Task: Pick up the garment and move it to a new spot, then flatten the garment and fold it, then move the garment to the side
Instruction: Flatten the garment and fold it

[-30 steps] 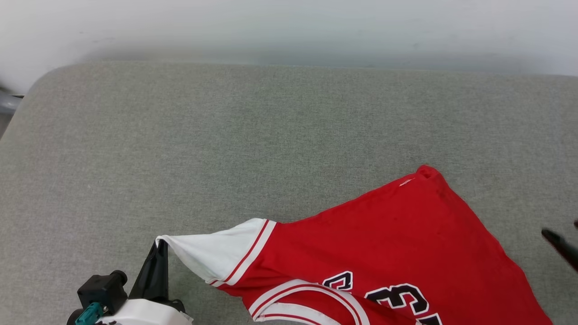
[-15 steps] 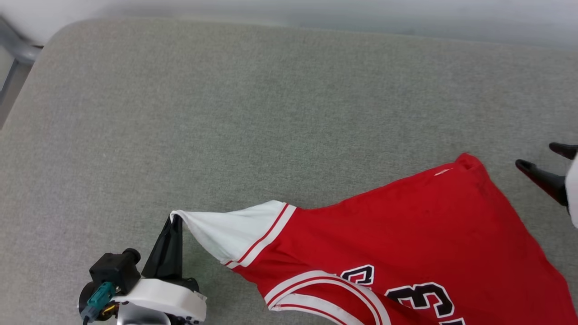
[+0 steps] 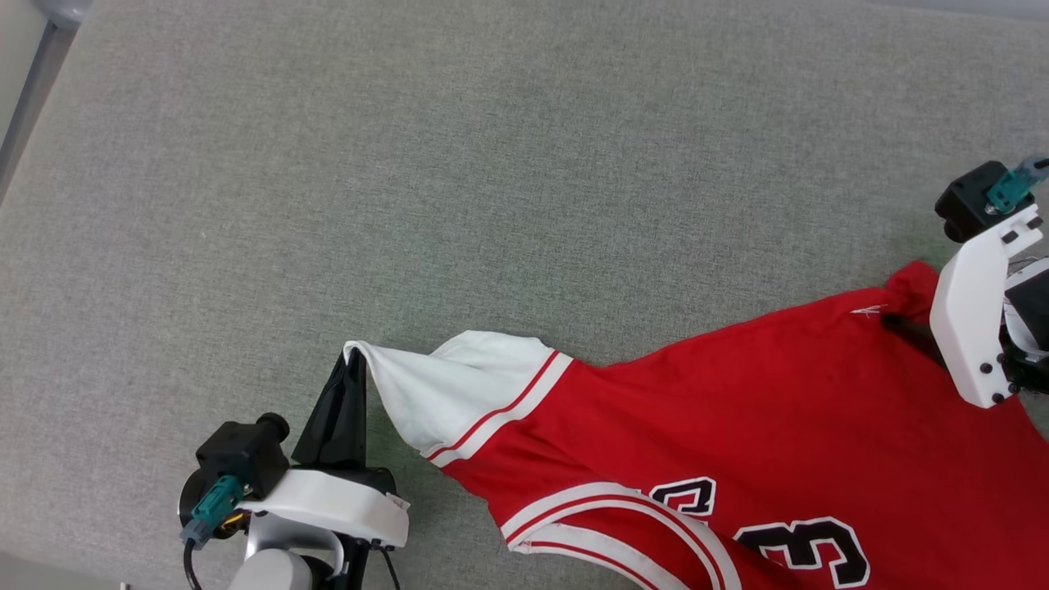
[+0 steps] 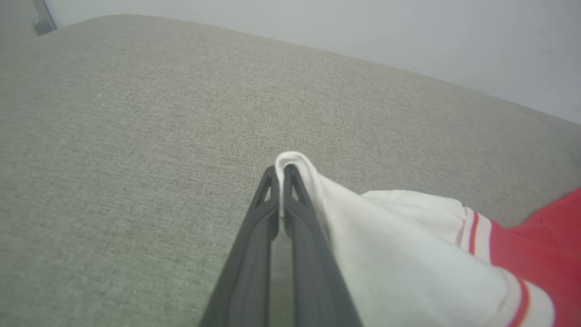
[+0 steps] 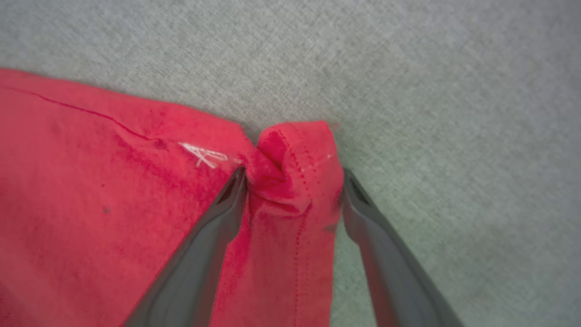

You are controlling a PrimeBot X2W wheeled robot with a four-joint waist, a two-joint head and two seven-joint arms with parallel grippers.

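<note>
1. Left gripper (image 4: 282,170), seen along its own fingers in the left wrist view, was clamped tight on the tip of the white sleeve (image 4: 386,236) of the garment (image 4: 551,227). A small fold of white cloth poked out above the two dark fingertips, which met with only the cloth between them. The sleeve trailed off to the lower right, past red-and-white stripe trim, into the red body. Under it lay a grey fabric surface (image 4: 136,136), with a pale wall (image 4: 408,41) behind.
2. In the right wrist view, the right gripper (image 5: 294,177) had its jaws spread wide and gripped nothing. Its fingers straddled the red hem corner (image 5: 297,145), which was bunched and folded over. The finger at that view's left lay on the red cloth, and the other lay over the grey surface just beside the corner. A small white stitched mark (image 5: 204,156) sat on the cloth near the first fingertip.
3. In the head view, the garment lay across the lower right of the grey surface, its red body spread mostly flat. The left gripper, at the lower left, held the sleeve drawn out to a point. The right gripper was at the right edge, at the garment's far corner, well apart from the left. Black-and-white lettering (image 3: 807,545) and a striped neckline (image 3: 606,512) showed near the bottom edge.
</note>
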